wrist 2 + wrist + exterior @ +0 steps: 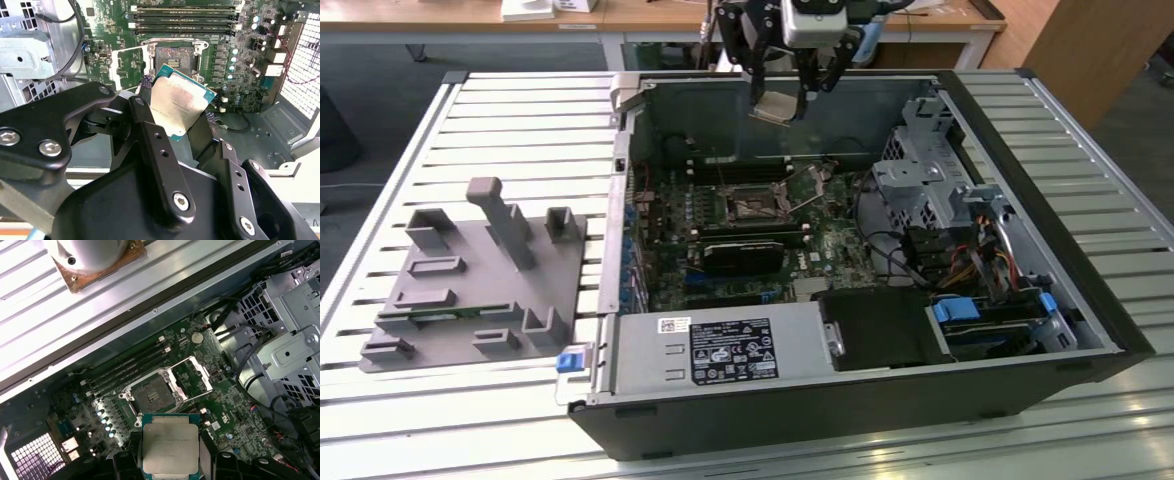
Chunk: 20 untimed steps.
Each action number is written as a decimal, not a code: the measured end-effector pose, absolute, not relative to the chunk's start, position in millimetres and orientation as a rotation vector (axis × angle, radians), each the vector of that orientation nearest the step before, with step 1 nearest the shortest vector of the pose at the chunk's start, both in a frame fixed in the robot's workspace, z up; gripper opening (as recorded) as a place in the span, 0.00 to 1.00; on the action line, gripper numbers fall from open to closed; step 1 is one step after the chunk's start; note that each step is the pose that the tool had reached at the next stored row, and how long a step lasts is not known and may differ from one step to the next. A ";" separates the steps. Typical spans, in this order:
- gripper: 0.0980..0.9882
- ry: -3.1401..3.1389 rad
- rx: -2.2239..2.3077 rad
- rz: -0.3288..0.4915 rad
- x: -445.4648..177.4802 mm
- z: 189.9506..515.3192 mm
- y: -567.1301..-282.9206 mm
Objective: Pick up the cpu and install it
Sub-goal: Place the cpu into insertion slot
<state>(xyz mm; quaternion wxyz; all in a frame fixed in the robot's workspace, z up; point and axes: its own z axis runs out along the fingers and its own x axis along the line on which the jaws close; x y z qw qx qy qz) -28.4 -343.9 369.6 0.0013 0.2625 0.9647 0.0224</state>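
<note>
My gripper [783,100] is shut on the cpu [777,106], a thin square chip with a silvery top and blue-green rim. It hangs tilted in the air above the far side of the open computer case. In both wrist views the cpu [176,102] [170,446] sits clamped between the black fingers [150,135]. The motherboard's square socket [754,205] lies lower down, with its metal load plate swung open [192,377]. The bare socket [150,392] shows just beyond the chip, apart from it.
The case [854,400] lies open on a slatted metal table [494,130]. A grey fixture tray with upright pegs [480,280] stands at the exterior view's left. Drive cages and cables [947,200] crowd the exterior view's right, a power supply [720,350] the near side.
</note>
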 end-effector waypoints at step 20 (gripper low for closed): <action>0.50 3.006 0.899 0.070 -28.4 368.7 -343.9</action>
